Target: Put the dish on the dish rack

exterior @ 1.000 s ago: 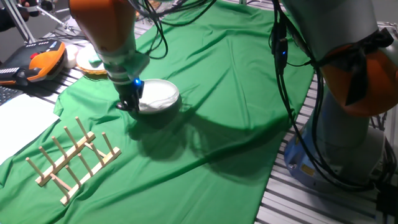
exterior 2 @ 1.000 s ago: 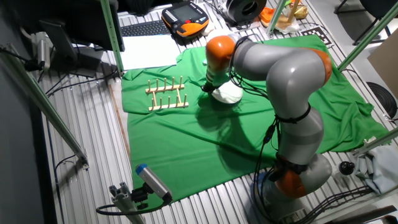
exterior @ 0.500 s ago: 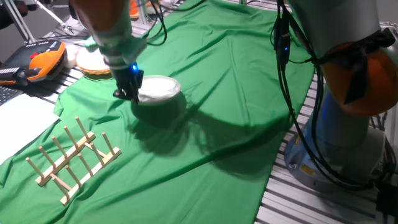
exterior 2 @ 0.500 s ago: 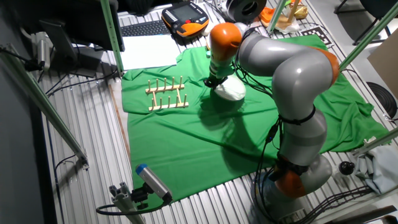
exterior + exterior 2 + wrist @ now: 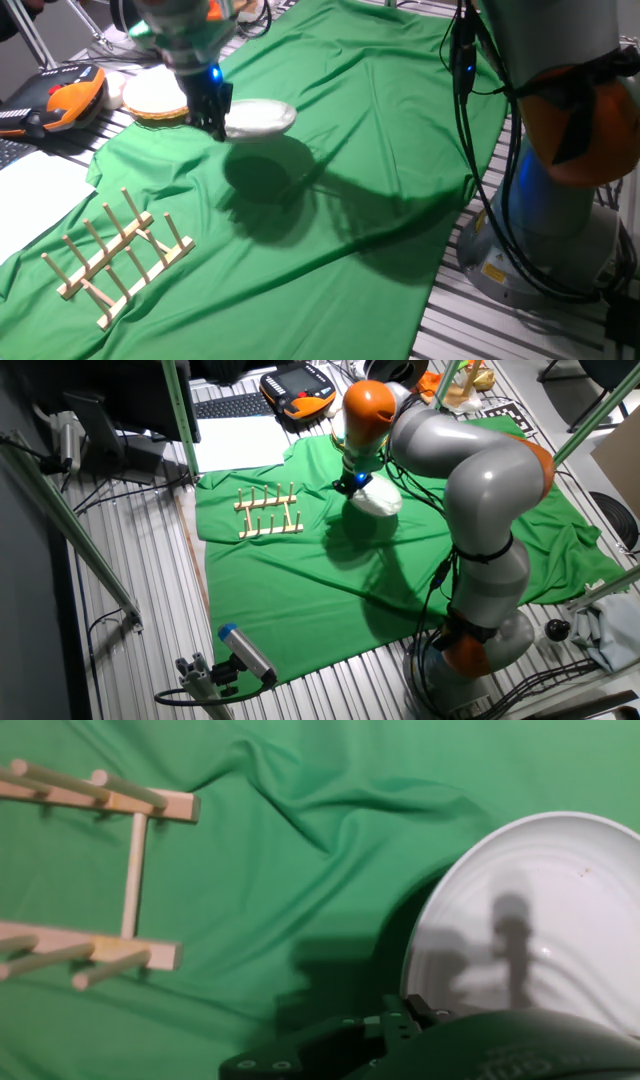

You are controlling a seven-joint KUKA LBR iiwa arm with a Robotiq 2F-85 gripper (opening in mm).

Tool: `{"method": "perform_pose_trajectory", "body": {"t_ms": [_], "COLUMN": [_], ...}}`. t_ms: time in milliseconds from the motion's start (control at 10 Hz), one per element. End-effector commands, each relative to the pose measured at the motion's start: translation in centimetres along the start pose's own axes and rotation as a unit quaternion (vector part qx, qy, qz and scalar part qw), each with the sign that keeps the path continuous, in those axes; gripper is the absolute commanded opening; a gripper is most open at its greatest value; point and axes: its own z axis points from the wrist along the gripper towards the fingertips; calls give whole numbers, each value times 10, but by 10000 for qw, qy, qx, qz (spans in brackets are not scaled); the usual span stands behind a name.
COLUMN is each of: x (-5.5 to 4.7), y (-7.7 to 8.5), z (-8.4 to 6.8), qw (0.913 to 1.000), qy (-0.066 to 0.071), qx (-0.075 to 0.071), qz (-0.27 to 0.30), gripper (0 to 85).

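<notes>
My gripper (image 5: 213, 110) is shut on the left rim of the white dish (image 5: 259, 117) and holds it level in the air above the green cloth, its shadow below it. In the other fixed view the gripper (image 5: 354, 485) holds the dish (image 5: 378, 501) to the right of the wooden dish rack (image 5: 267, 512). The rack (image 5: 116, 257) lies at the near left of the cloth, apart from the dish. In the hand view the dish (image 5: 530, 920) fills the right side and the rack (image 5: 100, 870) shows at the left edge.
A white disc with a wicker rim (image 5: 153, 96) sits at the cloth's far left edge, just behind the gripper. An orange pendant (image 5: 62, 100) and white paper (image 5: 30, 185) lie left of the cloth. The arm's base (image 5: 545, 230) stands at the right.
The gripper has lifted the dish off the cloth, up and slightly away from the rack. The dish's shadow now lies apart below it.
</notes>
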Motion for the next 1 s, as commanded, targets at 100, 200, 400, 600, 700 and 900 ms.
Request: {"method": "perform_pose_trajectory", "body": {"t_ms": [100,200,400,600,700,900], "x": [3,3,1,1,1,1], "y": [-5,-7,-12,-13,-13,-13], "z": [-8,-10,-13,-13,-13,-13], "qw": [10000,9999,9999,9999,9999,10000], "qy": [-5,-34,-18,-3,-3,18], "qx": [34,67,66,65,57,26], "qz": [-45,-67,-120,-136,-121,-84], "gripper": [0,0,0,0,0,0]}}
